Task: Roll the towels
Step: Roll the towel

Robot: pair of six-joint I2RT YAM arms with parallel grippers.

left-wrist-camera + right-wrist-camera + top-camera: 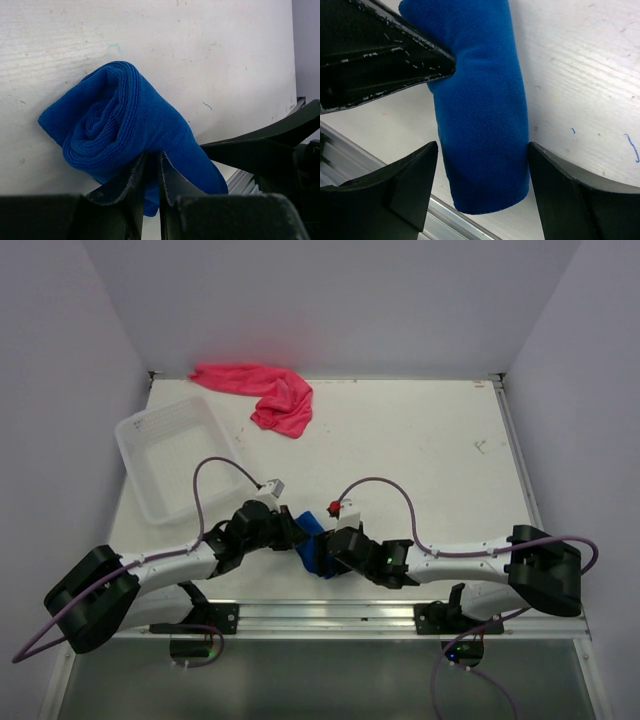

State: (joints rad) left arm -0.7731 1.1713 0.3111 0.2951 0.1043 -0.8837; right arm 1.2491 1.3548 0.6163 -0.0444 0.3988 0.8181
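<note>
Blue cloth, wound into a tight roll, is the thing between the two arms: the blue towel lies on the white tabletop, close to the near edge and about in the middle of its width. In the left wrist view, one end of the roll faces the camera and the layers make a clear spiral. In the right wrist view, the roll is seen from the side, smooth and rather even, with its lower end near the metal rail of the near edge.

The left claw reaches the roll from 9 o'clock. Its two fingers stand almost together, and a fold of the blue cloth is pinched between them at the lower side of the roll. The right claw comes from 3 o'clock. Its fingers stand wide apart, one on each side of the roll. The one on the right of the view is just at the edge of the cloth, while the other has a small gap to it, so it clamps nothing.

From the roll, the pink-red towel is at 11 o'clock, well apart, at the far edge of the tabletop. It is crumpled, not rolled. The white slotted basket stands at 10 o'clock, near the left edge.
</note>
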